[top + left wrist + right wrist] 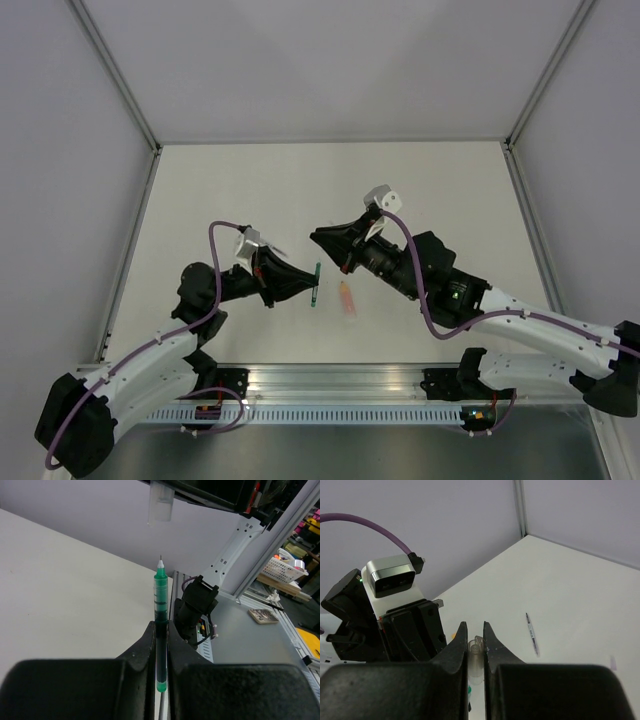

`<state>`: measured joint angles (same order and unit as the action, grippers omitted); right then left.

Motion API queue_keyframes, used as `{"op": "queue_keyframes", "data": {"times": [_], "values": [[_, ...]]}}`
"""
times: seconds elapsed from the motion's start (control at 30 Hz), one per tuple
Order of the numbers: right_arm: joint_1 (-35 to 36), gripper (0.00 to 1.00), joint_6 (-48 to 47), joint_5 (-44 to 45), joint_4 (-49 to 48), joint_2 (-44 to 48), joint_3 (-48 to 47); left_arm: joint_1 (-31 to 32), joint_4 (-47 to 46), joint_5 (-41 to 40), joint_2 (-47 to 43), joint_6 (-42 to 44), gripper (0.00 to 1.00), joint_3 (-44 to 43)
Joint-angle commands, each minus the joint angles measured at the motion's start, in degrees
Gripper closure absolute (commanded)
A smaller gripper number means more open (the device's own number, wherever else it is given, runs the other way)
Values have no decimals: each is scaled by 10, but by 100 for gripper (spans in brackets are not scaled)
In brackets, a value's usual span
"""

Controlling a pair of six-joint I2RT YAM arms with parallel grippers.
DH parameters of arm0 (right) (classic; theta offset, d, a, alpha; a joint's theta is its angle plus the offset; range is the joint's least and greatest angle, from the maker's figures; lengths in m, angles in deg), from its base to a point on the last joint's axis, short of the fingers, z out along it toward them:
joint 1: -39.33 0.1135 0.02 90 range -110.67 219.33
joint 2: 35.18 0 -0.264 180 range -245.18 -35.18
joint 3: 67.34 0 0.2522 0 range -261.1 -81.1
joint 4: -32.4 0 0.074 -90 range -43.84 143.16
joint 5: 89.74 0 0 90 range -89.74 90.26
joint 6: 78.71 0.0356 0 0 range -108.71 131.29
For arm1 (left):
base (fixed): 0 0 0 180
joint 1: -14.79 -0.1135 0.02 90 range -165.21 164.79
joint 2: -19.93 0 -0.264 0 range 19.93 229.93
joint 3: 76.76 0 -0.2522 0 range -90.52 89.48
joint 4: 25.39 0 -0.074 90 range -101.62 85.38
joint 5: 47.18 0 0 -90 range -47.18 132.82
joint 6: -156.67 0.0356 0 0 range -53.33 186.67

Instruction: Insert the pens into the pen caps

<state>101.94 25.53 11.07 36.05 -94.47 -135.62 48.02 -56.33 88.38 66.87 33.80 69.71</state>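
Gripping green pen point(160, 595) in closed left fingers point(142, 650), long axis crosswise to them, tip toward the back of the table. Holding cap point(161, 502) pinched in right fingers point(455, 652), ahead of tip, nearly on axis, apart.

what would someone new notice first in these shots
The green pen is clamped in the left gripper, its needle tip aimed at a pale see-through cap a short gap away. That cap is pinched in the right gripper, and the two arms meet nose to nose over the middle of the table. A pale orange pen lies loose on the surface right beside them.
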Motion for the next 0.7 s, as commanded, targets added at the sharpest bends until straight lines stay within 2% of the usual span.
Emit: {"op": "queue_keyframes", "data": {"times": [0.0, 0.3, 0.67], "values": [[1, 100, -14, -6, -68, -21, 2, 2, -73, 12, -2, -47, 98, 10], [0, 100, -4, -23, -111, -29, 9, 2, -64, -1, -11, -64, 98, 10], [0, 100, 12, -35, -67, -31, 5, 2, -50, -7, -5, -43, 98, 9]]}}
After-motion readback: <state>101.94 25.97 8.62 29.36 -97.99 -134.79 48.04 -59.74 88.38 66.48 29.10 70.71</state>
